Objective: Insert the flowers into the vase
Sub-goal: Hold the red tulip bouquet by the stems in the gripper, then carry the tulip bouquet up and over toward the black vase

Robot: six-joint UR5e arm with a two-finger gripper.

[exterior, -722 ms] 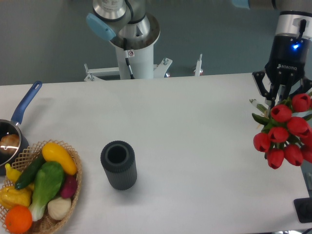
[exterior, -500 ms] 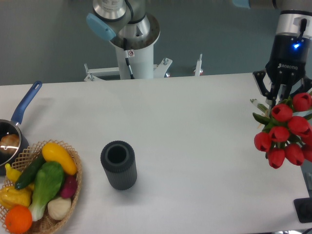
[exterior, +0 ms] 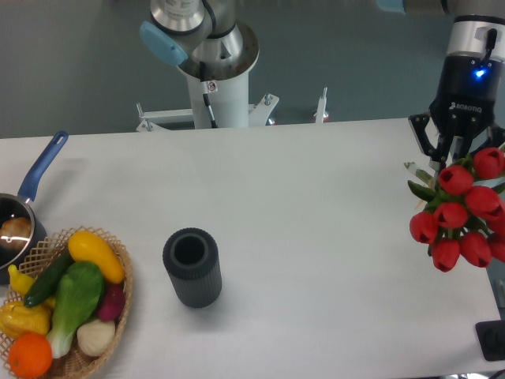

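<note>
The fingers (exterior: 451, 155) hang at the far right edge of the table (exterior: 316, 205), pointing down from a black wrist body with a small blue light on it. They reach into the top of the flowers (exterior: 461, 217), a bunch of red tulips with closed buds and green leaves, and the buds cover the tips, so I cannot tell whether the fingers pinch the stems or merely stand among them. The bunch sits directly below and slightly right of the fingers (part of it runs out of the picture at the right edge), with a green leaf and the stem ends poking out to the left of the buds.

Well apart from the fingers, far to the left and nearer the front edge of the table, the vase (exterior: 191, 267) stands upright, a short dark grey ribbed cylinder with its round mouth open and nothing in it.

Farther left again, at the front left corner, a wicker basket (exterior: 118, 268) holds vegetables: a yellow squash, a green one, a dark cucumber, something purple, a pale bulb and an orange fruit. Just behind the basket, at the left edge, lies a small pan (exterior: 17, 225) with a blue handle. Behind the table, well left of the fingers, rises the white base of the arm (exterior: 217, 87).
</note>
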